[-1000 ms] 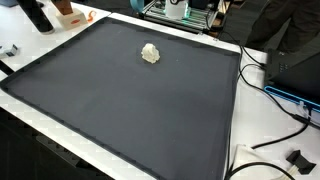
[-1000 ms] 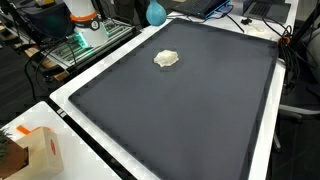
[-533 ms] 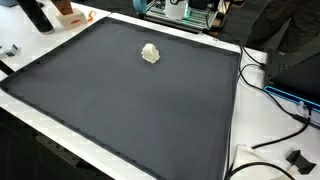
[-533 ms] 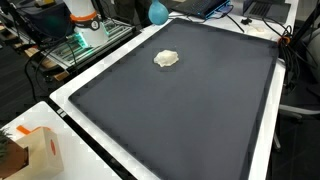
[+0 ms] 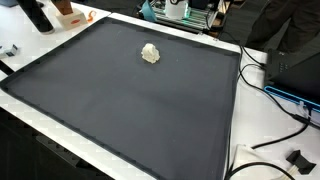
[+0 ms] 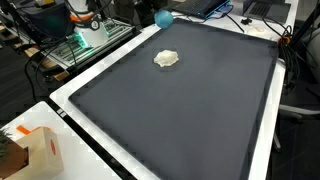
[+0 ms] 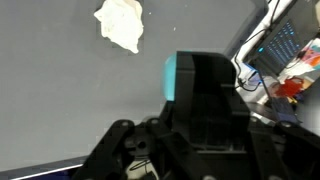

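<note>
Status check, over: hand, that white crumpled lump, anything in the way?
Hand by mat edge, jaws unclear. White lump alone on dark mat, untouched. Nothing between them.

Dark mat (image 5: pixel 150 110) on a white table (image 6: pixel 72 118), a cardboard box (image 6: pixel 40 150) at 1 corner, a black adapter (image 5: pixel 297 158) near another.

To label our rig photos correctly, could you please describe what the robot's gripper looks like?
In the wrist view the gripper is a blocky black unit with a teal object held in its fingers; black jointed linkages spread from its base. In an exterior view the rounded teal object shows near the top edge. No markings can be made out.
</note>
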Tool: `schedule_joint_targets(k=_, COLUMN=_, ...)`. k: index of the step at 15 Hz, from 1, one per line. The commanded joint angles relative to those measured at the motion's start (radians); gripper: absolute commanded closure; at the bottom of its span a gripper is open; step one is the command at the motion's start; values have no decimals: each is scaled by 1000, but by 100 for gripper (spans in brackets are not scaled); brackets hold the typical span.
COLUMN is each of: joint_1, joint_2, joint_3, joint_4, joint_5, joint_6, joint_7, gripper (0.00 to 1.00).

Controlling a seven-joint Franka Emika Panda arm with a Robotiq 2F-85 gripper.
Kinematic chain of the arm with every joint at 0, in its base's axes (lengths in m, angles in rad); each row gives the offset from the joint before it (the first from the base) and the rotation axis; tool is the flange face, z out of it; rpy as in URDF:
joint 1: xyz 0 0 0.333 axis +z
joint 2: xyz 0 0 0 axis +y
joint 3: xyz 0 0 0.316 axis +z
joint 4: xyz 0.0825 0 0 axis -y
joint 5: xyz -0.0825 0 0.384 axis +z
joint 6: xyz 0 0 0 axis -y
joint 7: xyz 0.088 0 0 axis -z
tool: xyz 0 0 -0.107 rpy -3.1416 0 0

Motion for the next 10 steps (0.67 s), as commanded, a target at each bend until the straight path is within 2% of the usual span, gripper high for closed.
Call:
schedule_joint_targets(k=1, joint_1=-68, joint_2=136, joint_3=-1, joint_4=63, joint_5=157, joint_6=-187, joint_7=-214, gripper=75)
schedule_joint_targets(k=4, joint_1=-155, joint_2=252, joint_3=22, joint_4=112, joint_5=232, joint_6=-350, joint_7=-288, gripper=75)
schedule_joint_targets(k=6, joint_1=-211, joint_2=318, joint_3=37, joint_4=138, joint_5=251, joint_6=-415, joint_7=-295, gripper=75)
schedule_joint_targets(k=10, joint_1=-293, joint_2=415, joint_3=64, joint_4=170, joint_5=287, joint_6=-404, joint_7=-231, gripper=75)
